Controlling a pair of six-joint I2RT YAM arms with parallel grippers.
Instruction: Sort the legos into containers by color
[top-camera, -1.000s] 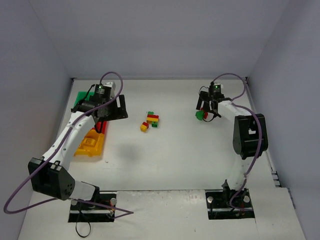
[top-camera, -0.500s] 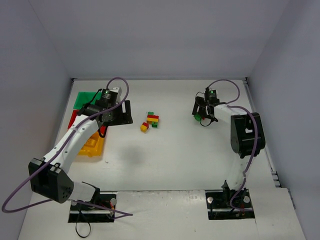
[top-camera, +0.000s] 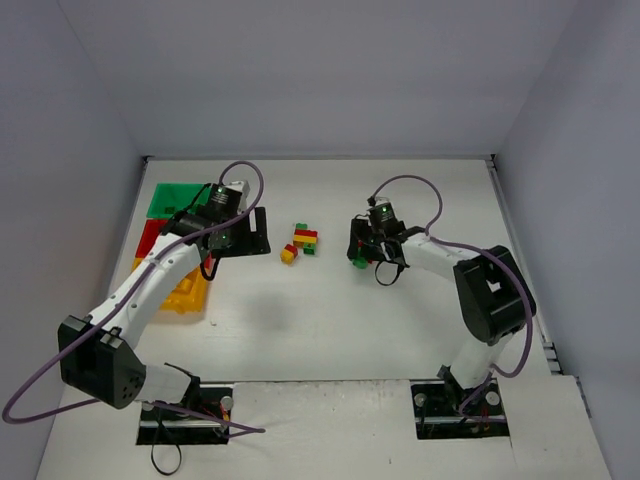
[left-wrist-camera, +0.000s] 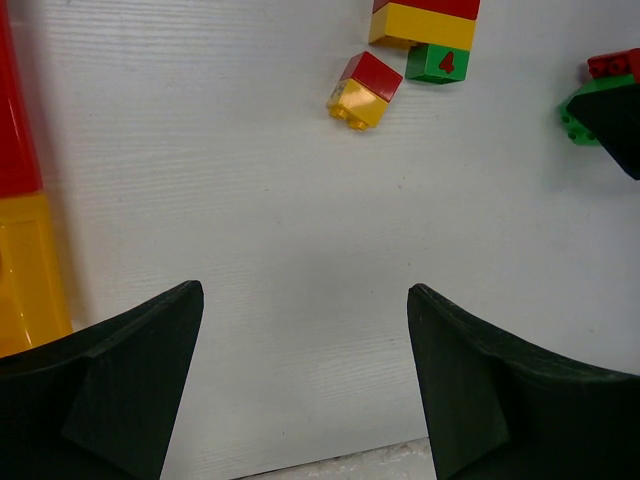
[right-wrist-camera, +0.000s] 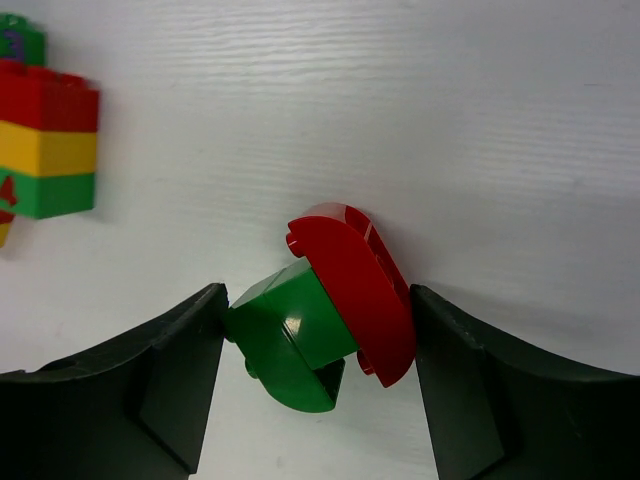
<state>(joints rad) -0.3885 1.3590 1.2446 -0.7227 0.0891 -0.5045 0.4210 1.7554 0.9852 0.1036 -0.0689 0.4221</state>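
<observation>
A red, yellow and green lego stack (top-camera: 304, 238) and a small red-and-yellow piece (top-camera: 288, 255) lie mid-table; both also show in the left wrist view, the stack (left-wrist-camera: 425, 25) and the small piece (left-wrist-camera: 362, 90). My right gripper (top-camera: 362, 252) is just right of them, low over the table. It is shut on a green brick joined to a red curved piece (right-wrist-camera: 325, 310), with one finger on each side. My left gripper (left-wrist-camera: 305, 330) is open and empty, left of the loose legos. The green (top-camera: 172, 198), red (top-camera: 150, 235) and yellow (top-camera: 180, 290) containers stand at far left.
White walls close the table in at the back and on both sides. The left arm reaches over the containers. The held piece also shows at the right edge of the left wrist view (left-wrist-camera: 590, 100).
My right gripper has carried the green-and-red piece from the right side leftward, close to the lego stack. My left gripper has shifted a little right, away from the containers.
</observation>
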